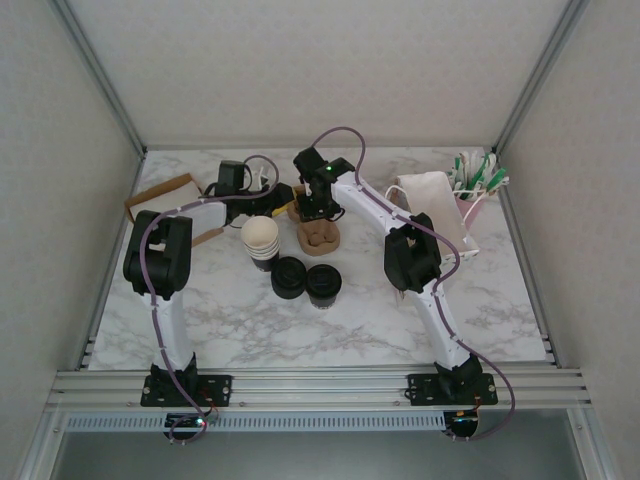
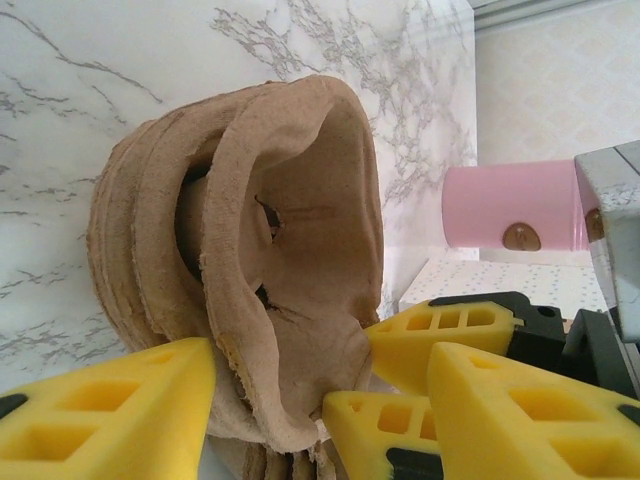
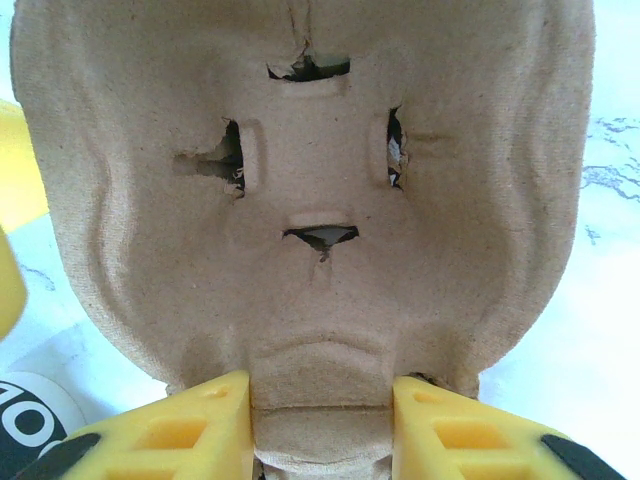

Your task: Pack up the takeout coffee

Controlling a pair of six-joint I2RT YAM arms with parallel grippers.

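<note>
The right gripper (image 3: 320, 395) pinches the narrow middle of a brown moulded-pulp cup carrier (image 3: 320, 160); the left gripper (image 2: 320, 360), jaws spread, straddles the carrier's rim alongside.

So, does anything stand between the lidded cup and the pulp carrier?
Nothing visible does: bare table lies between the cup and the carrier. The lid pile sits beside the cup, off that line. The right gripper grips the carrier's middle.
</note>
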